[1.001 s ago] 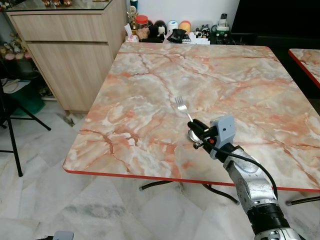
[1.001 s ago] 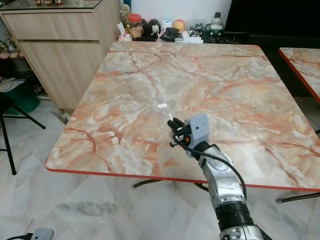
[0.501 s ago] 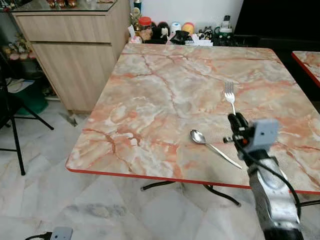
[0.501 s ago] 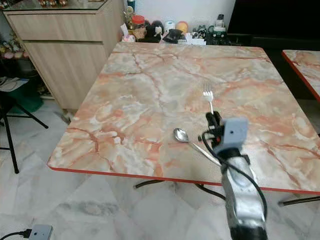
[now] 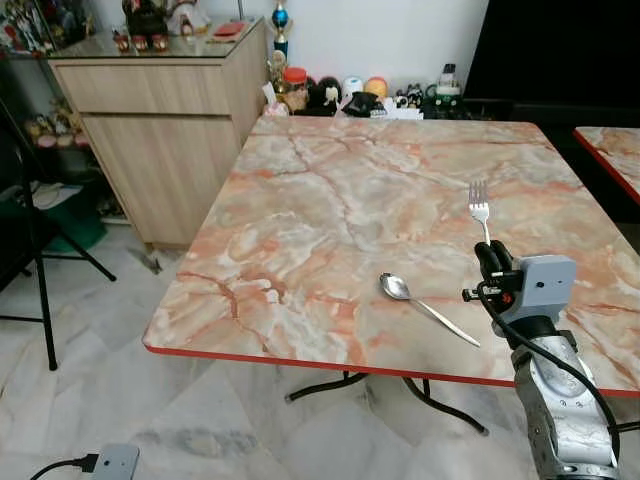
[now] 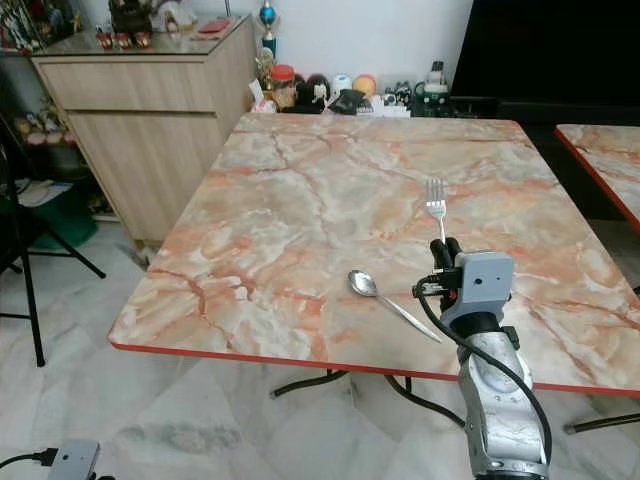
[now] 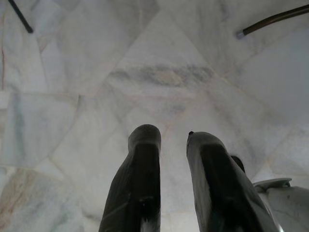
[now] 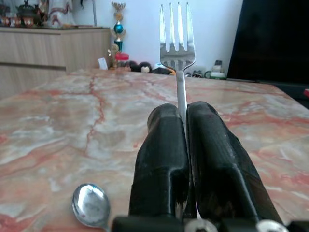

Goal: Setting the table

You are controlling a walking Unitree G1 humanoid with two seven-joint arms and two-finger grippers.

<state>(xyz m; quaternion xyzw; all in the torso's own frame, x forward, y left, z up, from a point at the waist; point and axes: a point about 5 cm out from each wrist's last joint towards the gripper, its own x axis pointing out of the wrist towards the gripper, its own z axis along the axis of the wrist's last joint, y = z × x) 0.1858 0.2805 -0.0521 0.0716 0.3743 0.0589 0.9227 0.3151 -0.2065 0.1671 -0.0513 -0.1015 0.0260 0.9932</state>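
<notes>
A silver fork (image 5: 480,205) is held about level, tines forward, in my right gripper (image 5: 490,255), which is shut on its handle over the near right part of the marble table (image 5: 330,190). The right wrist view has the fork (image 8: 177,43) pinched between the two black fingers (image 8: 161,145). A silver spoon (image 5: 425,305) lies flat on the table just left of that gripper, bowl toward the left, also seen as the spoon (image 8: 91,205) below the fingers. My left gripper (image 7: 174,140) hangs over the floor, its fingers slightly apart with nothing between them.
A wooden cabinet (image 5: 165,130) stands left of the table. Jars and small toys (image 5: 345,95) line the far table edge. A second table's corner (image 5: 610,145) is at the right. A black stand (image 5: 40,260) sits on the tiled floor at left.
The camera has shifted. My right gripper carried the fork from over the spoon to the right of it and turned it about level; the spoon now lies uncovered.
</notes>
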